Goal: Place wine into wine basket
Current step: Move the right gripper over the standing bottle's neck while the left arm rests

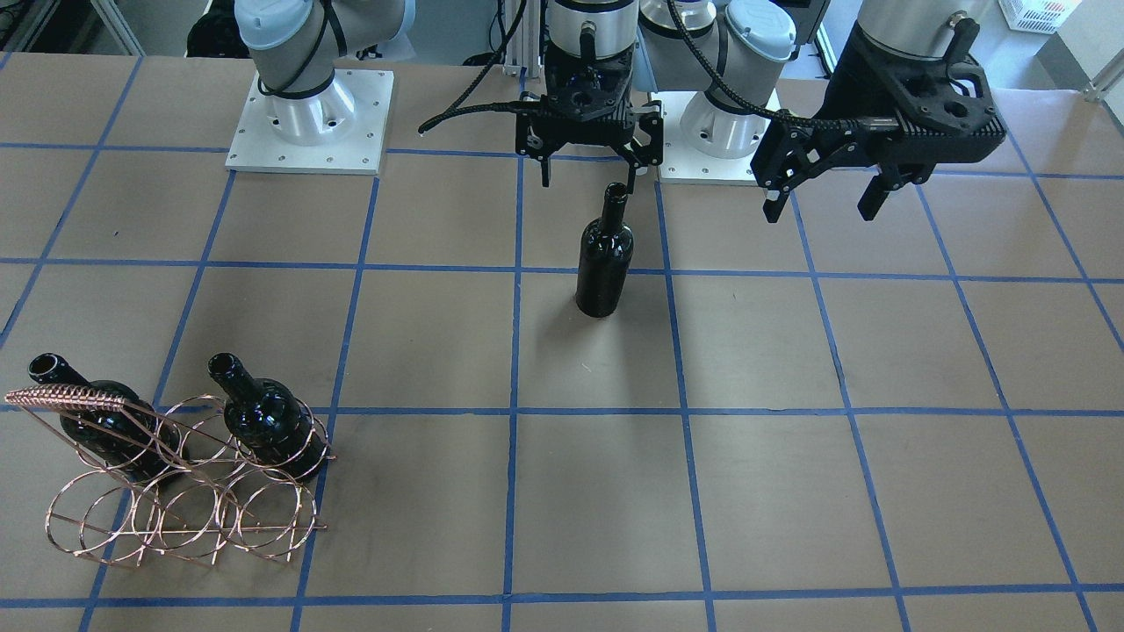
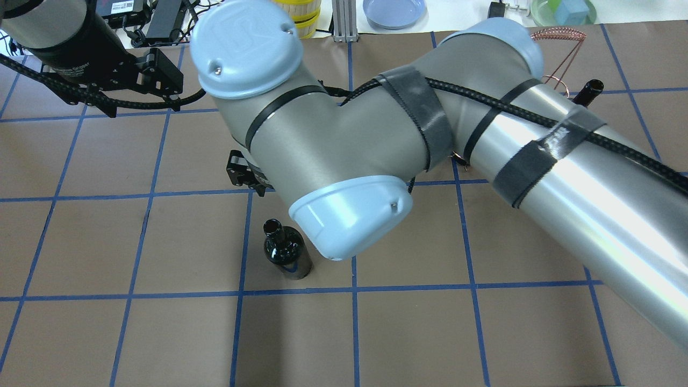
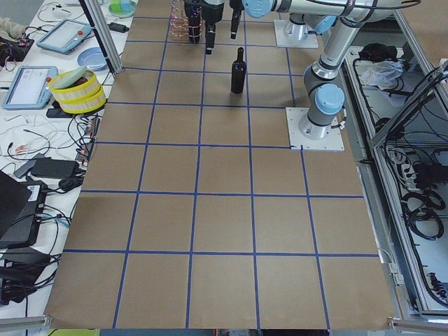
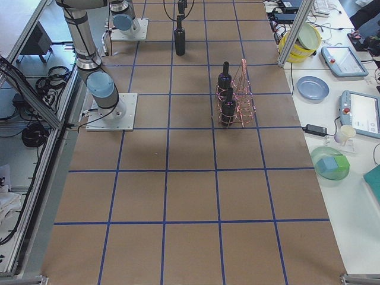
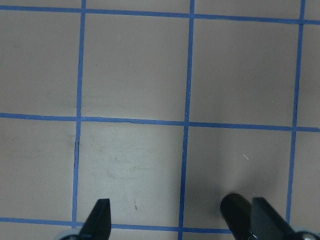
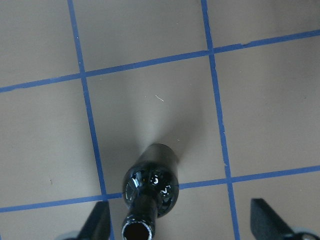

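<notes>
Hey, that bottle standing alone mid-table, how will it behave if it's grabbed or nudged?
The bottle is tall on a narrow base, so a push up high would probably tip it. Its glossy glass looks slippery and breakable. Tipped over, the round body would likely roll.

From overhead, my right arm [image 2: 376,140] covers nearly all of the wine basket [image 2: 559,33]. I get only its braided handle and the neck of one racked bottle [image 2: 590,90]. The right hand [image 1: 587,180] sits almost wholly under that arm there. At the right wrist, the wine [image 6: 150,187] is clipped at the lip by the bottom edge. At the left wrist, a dark round shape [image 5: 235,212] is cropped; I cannot tell what it is. In the left side view the left hand [image 1: 820,212] and the right hand are too small to judge.
</notes>
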Action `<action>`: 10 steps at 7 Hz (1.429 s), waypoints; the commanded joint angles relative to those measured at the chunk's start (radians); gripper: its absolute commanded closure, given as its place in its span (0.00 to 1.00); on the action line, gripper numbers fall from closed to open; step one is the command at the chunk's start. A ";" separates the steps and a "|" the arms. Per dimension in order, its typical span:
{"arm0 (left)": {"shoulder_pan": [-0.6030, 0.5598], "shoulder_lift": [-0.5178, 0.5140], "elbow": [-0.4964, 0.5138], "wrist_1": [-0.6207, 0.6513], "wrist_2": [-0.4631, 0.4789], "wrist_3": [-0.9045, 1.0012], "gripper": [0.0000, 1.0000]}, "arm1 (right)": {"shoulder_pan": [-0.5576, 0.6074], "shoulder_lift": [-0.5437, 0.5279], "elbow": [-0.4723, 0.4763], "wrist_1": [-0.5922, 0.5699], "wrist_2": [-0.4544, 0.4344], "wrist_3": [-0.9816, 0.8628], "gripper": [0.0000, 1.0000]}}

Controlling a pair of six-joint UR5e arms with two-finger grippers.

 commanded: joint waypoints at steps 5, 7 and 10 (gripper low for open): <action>0.011 -0.012 -0.004 -0.003 0.000 0.008 0.00 | 0.078 0.109 -0.028 -0.047 -0.039 -0.024 0.00; 0.016 -0.016 -0.010 -0.002 -0.003 0.006 0.00 | 0.078 0.113 -0.023 -0.047 -0.038 -0.074 0.00; 0.021 -0.016 -0.010 -0.002 -0.004 0.006 0.00 | 0.078 0.112 0.008 -0.047 -0.035 -0.076 0.06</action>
